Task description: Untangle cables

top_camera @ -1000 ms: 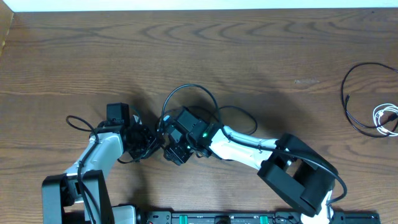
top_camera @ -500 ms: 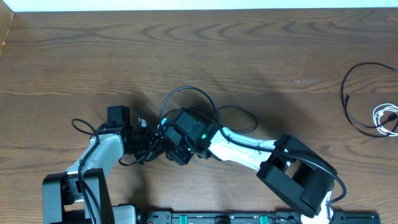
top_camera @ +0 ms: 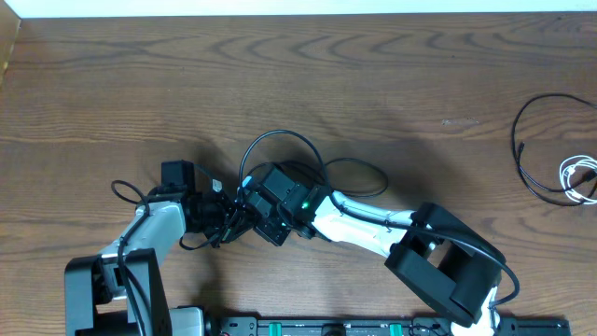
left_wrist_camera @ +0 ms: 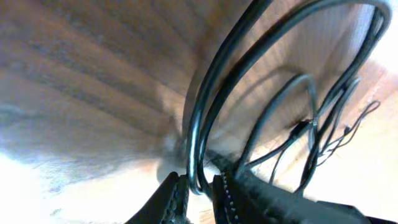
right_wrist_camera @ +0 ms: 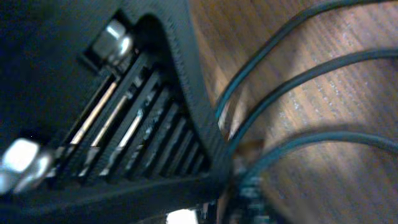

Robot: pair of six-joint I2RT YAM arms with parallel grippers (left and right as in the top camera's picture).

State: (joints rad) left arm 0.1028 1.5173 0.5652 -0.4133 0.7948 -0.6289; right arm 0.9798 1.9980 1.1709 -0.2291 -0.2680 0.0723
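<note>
A tangle of black cables (top_camera: 280, 134) lies at the table's middle, looping up behind both grippers. My left gripper (top_camera: 222, 217) is shut on two black cable strands (left_wrist_camera: 198, 155) that run up between its fingers (left_wrist_camera: 176, 198) and arch away. My right gripper (top_camera: 242, 211) sits tip to tip with the left one. In the right wrist view its jaws are blurred and blocked by the left gripper's dark body (right_wrist_camera: 118, 118), with three cable strands (right_wrist_camera: 292, 81) curving past on the wood. A small loop (top_camera: 126, 191) trails out to the left of the left arm.
A separate thin black cable (top_camera: 519, 140) and a coiled white cable (top_camera: 580, 175) lie at the far right edge. The arms' bases and a black rail (top_camera: 373, 327) line the front edge. Bare wood stretches across the far half (top_camera: 298, 65).
The small cable loop left of the left arm has been drawn rightward, and the left gripper has edged toward the right one. The main loop is almost unchanged.
</note>
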